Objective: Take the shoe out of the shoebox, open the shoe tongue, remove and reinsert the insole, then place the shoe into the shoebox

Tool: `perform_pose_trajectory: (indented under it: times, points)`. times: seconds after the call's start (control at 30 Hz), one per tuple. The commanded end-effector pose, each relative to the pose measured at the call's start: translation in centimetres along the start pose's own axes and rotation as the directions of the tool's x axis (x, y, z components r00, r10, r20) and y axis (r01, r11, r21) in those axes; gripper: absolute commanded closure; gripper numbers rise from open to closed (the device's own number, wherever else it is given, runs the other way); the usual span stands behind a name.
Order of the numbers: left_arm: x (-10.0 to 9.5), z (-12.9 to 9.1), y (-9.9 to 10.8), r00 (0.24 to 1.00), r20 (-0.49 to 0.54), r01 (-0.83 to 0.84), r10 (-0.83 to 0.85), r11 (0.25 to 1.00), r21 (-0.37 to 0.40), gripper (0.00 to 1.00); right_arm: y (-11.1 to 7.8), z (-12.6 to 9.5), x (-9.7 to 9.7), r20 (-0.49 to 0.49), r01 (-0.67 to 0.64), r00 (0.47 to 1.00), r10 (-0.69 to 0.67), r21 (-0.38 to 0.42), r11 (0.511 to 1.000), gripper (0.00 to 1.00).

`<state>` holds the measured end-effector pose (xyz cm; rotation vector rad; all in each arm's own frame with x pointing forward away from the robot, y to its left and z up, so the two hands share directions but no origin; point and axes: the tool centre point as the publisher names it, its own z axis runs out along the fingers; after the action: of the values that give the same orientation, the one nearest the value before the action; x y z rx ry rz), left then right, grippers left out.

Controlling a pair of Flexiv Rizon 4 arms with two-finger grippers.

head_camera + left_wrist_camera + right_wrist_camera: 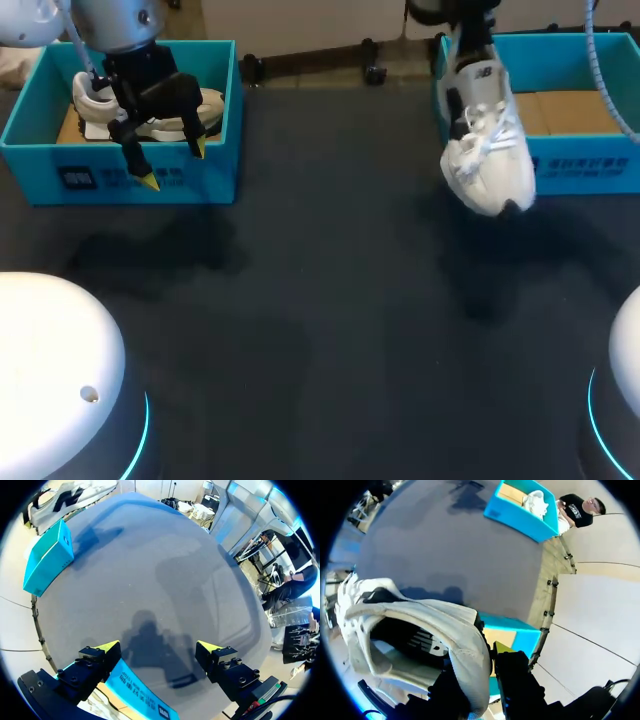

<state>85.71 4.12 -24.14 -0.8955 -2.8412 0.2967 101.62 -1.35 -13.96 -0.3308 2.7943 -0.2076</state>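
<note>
Hanging toe-down, the shoe is dangling above the worktop just in front of the right shoebox | right tool is clamping its heel collar | left tool is hovering spread, empty | likely: takeout nearly done; tongue, insole, re-boxing pending.

White shoe, dark logo. Teal left box and right box, tan inside. Dark grey table. My left gripper: black, yellow tips.

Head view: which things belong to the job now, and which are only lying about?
In the job: white shoe, held in the right arm's fingers; right shoebox.
Lying about, it seems: left shoebox; the other shoe in it.
</note>
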Motion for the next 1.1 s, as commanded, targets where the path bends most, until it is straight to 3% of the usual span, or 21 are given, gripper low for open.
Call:
perform_pose_trajectory:
  times: [0.03,0.2,0.43,0.87,1.1]
  points:
    - [-0.1,0.0,0.1,1.000,-0.002,-0.001,0.001,1.000,0.000,0.00,-4.0,1.2,-2.8,-0.030,0.027,0.999,-0.027,-0.021,0.999,1.00]
    - [-0.1,0.0,0.1,1.000,-0.002,-0.001,0.001,1.000,0.000,0.00,-7.7,2.5,-6.0,-0.038,0.104,0.994,-0.105,-0.016,0.994,1.00]
    - [-0.1,0.0,0.1,1.000,-0.002,-0.001,0.001,1.000,0.000,0.00,-12.3,4.4,-8.6,-0.029,0.169,0.985,-0.171,-0.036,0.985,1.00]
    - [-0.1,0.0,0.1,1.000,-0.002,-0.001,0.001,1.000,0.000,0.00,-18.9,7.4,-9.7,-0.042,0.175,0.983,-0.177,-0.058,0.983,1.00]
    - [-0.1,0.0,0.1,1.000,-0.002,-0.001,0.001,1.000,0.000,0.00,-20.7,9.3,-10.3,-0.010,0.198,0.980,-0.199,-0.057,0.979,1.00]
